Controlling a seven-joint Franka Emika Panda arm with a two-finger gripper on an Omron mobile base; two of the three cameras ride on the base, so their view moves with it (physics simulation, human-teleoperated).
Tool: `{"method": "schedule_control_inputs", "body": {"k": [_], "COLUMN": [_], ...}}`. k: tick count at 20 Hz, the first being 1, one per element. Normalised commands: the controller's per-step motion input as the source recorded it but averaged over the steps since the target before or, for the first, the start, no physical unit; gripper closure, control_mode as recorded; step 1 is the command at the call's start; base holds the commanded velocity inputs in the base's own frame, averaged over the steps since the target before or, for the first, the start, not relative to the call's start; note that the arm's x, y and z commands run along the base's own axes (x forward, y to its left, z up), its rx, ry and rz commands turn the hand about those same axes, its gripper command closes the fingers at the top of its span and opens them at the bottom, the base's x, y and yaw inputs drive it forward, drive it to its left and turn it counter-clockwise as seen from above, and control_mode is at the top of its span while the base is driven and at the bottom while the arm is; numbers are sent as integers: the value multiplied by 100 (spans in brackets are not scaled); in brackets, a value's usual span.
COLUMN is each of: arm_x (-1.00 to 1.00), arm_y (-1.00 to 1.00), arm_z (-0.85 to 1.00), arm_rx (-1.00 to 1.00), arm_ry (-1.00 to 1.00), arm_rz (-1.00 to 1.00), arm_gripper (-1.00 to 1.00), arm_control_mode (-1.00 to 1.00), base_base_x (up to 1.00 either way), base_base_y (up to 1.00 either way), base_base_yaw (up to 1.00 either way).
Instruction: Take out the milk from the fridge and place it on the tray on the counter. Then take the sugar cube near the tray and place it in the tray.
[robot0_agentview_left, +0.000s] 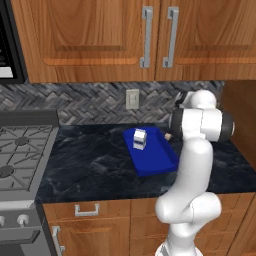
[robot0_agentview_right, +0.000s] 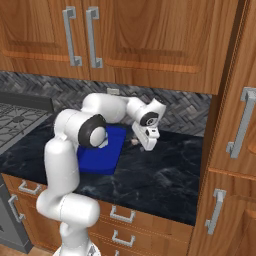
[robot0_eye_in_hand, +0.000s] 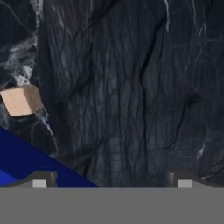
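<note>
While the milk (robot0_agentview_left: 140, 138) stands upright in the far part of the blue tray (robot0_agentview_left: 155, 162), you have the jaws (robot0_eye_in_hand: 111, 179) spread wide and empty, low over the bare black desk (robot0_agentview_left: 95, 160) just past the tray's right edge. In the hand view the sugar cube (robot0_eye_in_hand: 20, 100) lies on the stone off to the left, outside the span of the two fingertips (robot0_eye_in_hand: 40, 179), with a corner of the tray beneath it in the picture. From the left base view you see the cube as a tan speck beside the tray's far right corner, partly behind the arm.
</note>
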Motion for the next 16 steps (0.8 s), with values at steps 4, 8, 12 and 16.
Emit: {"method": "schedule_control_inputs", "body": {"k": [4,8,12,16], "arm_x": [40,41,36,28], "arm_y": [10,20,16,1], "arm_z": [-2,-8,-24,-23], "arm_rx": [0,0,0,0], "arm_ry": [0,0,0,0], "arm_rz": [0,0,0,0], "arm_gripper": [-100,-100,-100,-100], "arm_control_mode": [-100,-100,-100,-100], "base_base_x": [0,0,0,0], "base_base_y": [0,0,0,0], "base_base_yaw": [0,0,0,0]}}
